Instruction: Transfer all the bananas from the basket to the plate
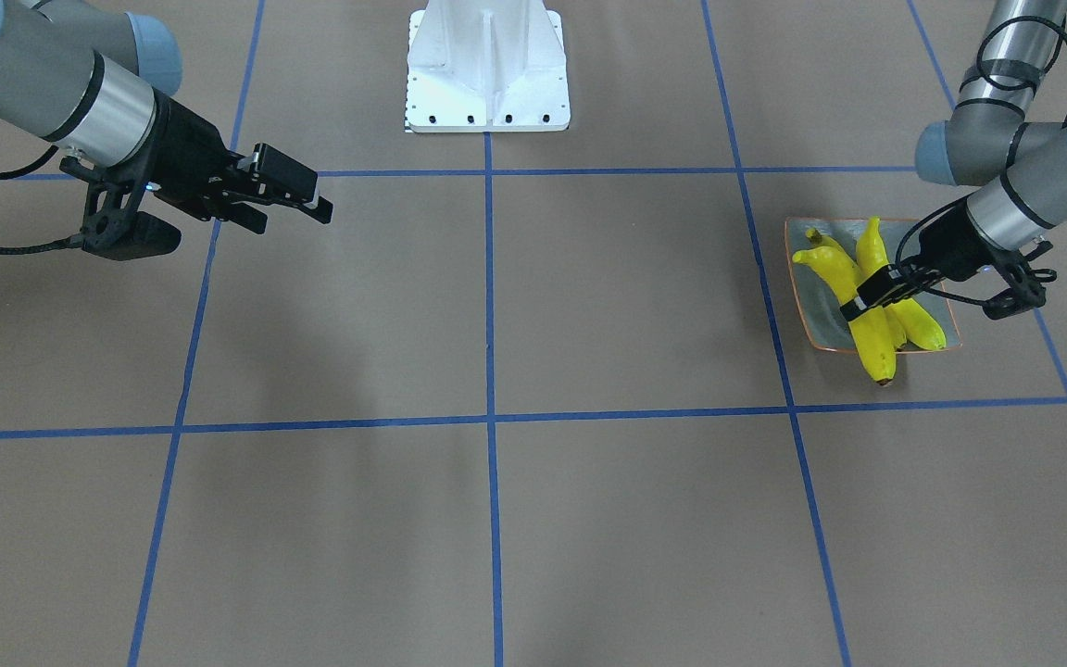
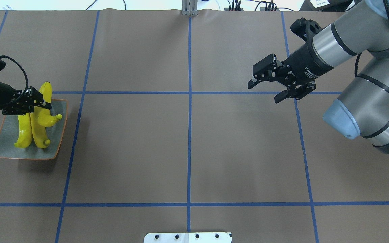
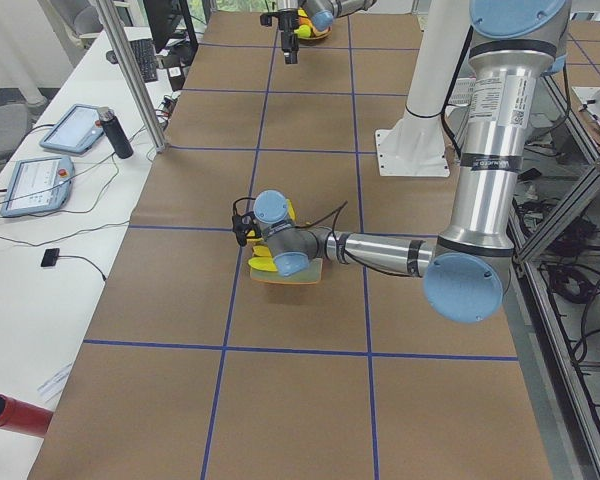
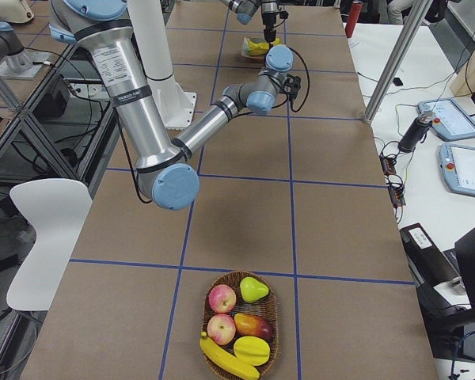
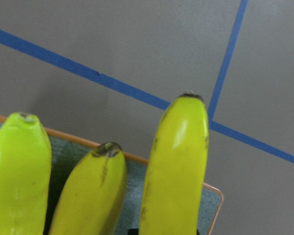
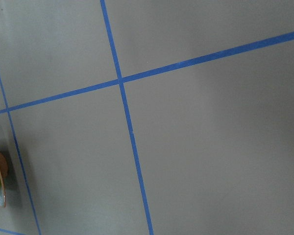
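Note:
Two yellow bananas (image 2: 32, 130) lie on the grey-blue plate (image 2: 3, 145) at the table's left end. They also show in the front view (image 1: 922, 324), on the plate (image 1: 821, 315). My left gripper (image 2: 29, 101) is low over the plate and opening around a third banana (image 5: 176, 161), whose tip overhangs the orange rim (image 5: 213, 190). A fourth banana (image 4: 226, 358) lies in the wicker basket (image 4: 239, 279) at the table's right end. My right gripper (image 2: 263, 91) is open and empty above the table, far from both.
The basket also holds two apples (image 4: 222, 299), a pear (image 4: 253, 289) and other fruit. The white robot base (image 1: 487, 93) stands at mid-table on the robot's side. Blue tape lines grid the brown tabletop. Tablets and cables lie on a side bench (image 4: 459, 158).

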You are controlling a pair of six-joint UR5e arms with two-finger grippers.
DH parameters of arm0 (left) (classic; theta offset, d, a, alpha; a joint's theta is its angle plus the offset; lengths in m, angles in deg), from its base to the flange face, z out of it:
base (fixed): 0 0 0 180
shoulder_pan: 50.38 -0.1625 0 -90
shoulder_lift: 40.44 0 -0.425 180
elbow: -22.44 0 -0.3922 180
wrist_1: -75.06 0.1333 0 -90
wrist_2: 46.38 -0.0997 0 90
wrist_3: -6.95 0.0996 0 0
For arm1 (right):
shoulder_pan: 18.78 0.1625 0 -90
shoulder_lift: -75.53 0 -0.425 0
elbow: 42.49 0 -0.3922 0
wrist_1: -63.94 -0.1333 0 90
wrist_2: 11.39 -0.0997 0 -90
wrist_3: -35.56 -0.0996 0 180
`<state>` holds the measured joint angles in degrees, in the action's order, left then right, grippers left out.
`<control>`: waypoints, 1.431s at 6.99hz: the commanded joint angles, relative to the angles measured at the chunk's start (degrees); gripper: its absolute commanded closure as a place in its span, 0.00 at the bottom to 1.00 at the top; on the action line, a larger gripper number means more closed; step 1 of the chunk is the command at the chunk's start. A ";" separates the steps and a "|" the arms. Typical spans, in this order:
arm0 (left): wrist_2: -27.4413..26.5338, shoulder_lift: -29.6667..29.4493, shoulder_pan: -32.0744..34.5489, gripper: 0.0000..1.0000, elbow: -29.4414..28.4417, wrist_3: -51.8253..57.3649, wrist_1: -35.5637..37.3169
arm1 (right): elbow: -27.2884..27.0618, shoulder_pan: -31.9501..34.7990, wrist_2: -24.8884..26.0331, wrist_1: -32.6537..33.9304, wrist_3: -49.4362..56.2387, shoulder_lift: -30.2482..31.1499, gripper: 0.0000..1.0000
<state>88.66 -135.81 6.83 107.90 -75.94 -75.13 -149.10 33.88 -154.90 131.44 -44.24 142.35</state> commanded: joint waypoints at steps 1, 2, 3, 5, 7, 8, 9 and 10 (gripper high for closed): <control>0.05 0.09 0.18 0.00 0.15 0.18 -0.19 | 0.00 0.16 0.08 0.00 0.00 0.07 0.00; 0.14 0.00 0.27 0.00 0.06 0.18 -0.97 | 0.00 0.51 0.08 0.00 0.00 0.07 0.00; 1.62 0.00 2.62 0.00 0.06 0.79 -0.98 | 0.00 0.86 0.08 0.09 0.00 0.07 0.00; 11.17 -0.35 12.70 0.00 -0.02 1.84 -0.20 | -0.18 4.10 -0.80 0.26 0.96 1.11 0.00; 10.18 -0.52 16.17 0.00 1.11 5.69 -0.19 | -0.35 7.18 -0.54 0.35 8.22 6.19 0.00; 4.68 -0.44 15.66 0.00 1.55 11.72 -0.19 | -0.18 8.67 -0.02 0.44 15.40 10.74 0.00; 0.53 -0.35 15.48 0.00 1.56 18.57 0.94 | 0.08 11.13 0.08 0.70 24.17 15.84 0.00; 0.14 -0.44 16.08 0.00 1.82 22.38 4.26 | 0.96 14.20 0.08 0.79 32.35 20.41 0.00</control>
<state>90.97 -136.22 22.48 109.44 -59.27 -73.74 -148.92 44.72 -154.92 132.07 -21.83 157.05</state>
